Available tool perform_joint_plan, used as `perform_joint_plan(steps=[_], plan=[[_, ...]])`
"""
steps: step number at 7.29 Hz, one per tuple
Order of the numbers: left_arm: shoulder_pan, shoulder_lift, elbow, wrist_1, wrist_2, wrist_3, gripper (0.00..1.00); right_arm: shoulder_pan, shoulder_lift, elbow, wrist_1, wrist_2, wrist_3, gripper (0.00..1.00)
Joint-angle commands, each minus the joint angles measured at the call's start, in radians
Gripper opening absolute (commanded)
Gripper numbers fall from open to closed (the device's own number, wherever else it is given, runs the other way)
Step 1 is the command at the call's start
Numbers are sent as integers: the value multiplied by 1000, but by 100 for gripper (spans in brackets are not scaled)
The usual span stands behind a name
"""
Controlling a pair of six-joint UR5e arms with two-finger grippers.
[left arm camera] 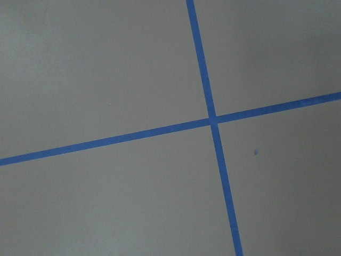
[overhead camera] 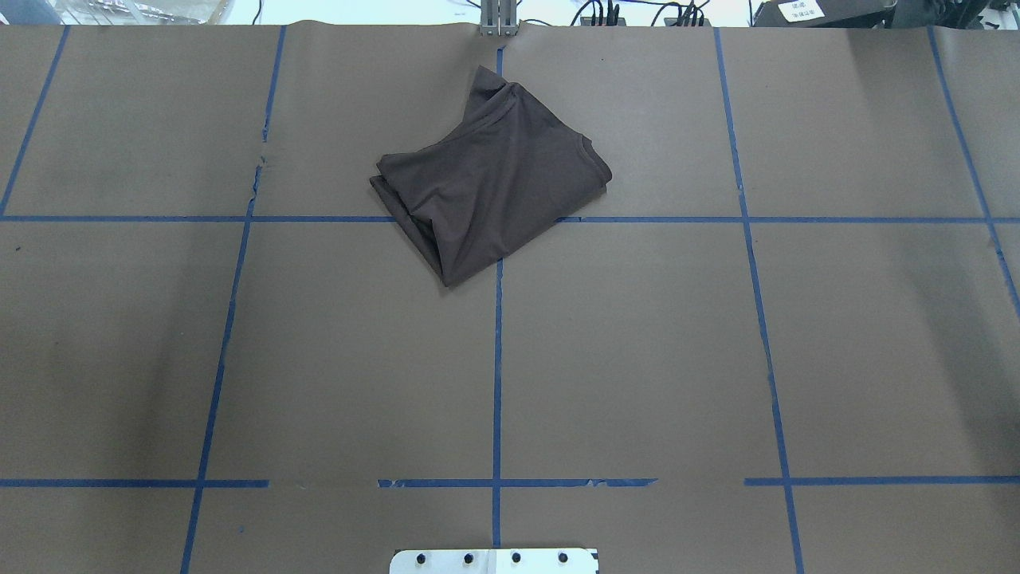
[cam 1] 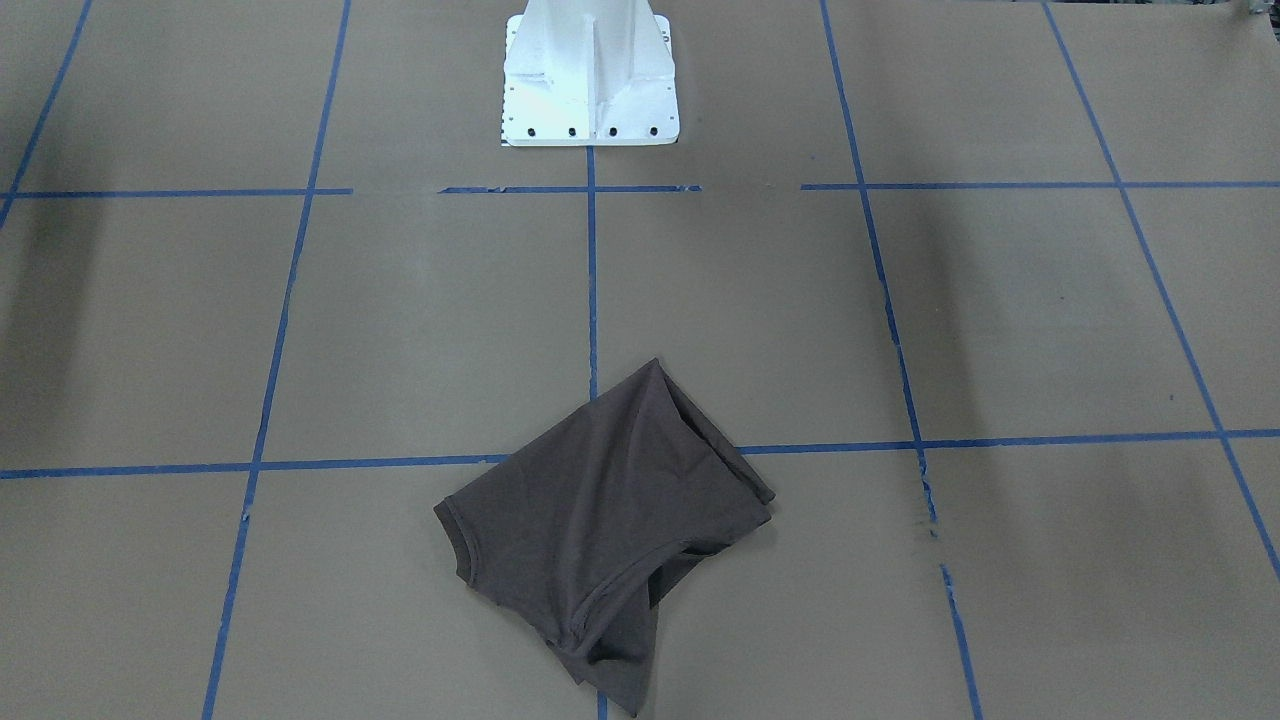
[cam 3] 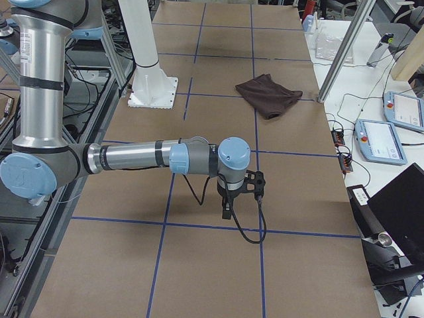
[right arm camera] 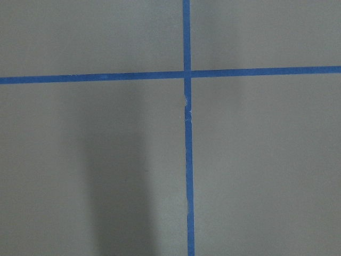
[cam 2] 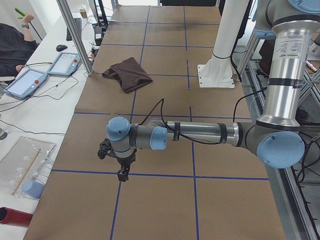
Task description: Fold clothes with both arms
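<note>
Lying crumpled at far centre, T-shirt (overhead camera: 490, 175) sat well beyond left gripper (cam 2: 121, 175) and right gripper (cam 3: 226, 213); finger spread untellable

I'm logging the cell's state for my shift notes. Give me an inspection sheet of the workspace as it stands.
Surface: brown paper with a blue tape grid.
Job's things: dark brown T-shirt lies bunched, far from the white pedestal.
Clutter: nothing seen on the paper.
Grippers: left gripper and right gripper hang over bare paper, apart from the shirt; open or shut cannot be told.
Cables: left arm's cable and right arm's cable loop loose.
Surroundings: teach pendants on the side bench.
</note>
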Motion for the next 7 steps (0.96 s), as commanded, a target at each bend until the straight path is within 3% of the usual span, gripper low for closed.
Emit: perform_joint_plan(steps=[1, 3, 7], plan=[[0, 0, -1, -1, 0, 0, 100, 0, -2, -41, 56, -8, -2, 100], [0, 0, -4, 0, 0, 0, 100, 1, -10, -110, 179, -4, 10, 100], [0, 0, -4, 0, 0, 0, 100, 1, -9, -102, 181, 7, 10, 100]])
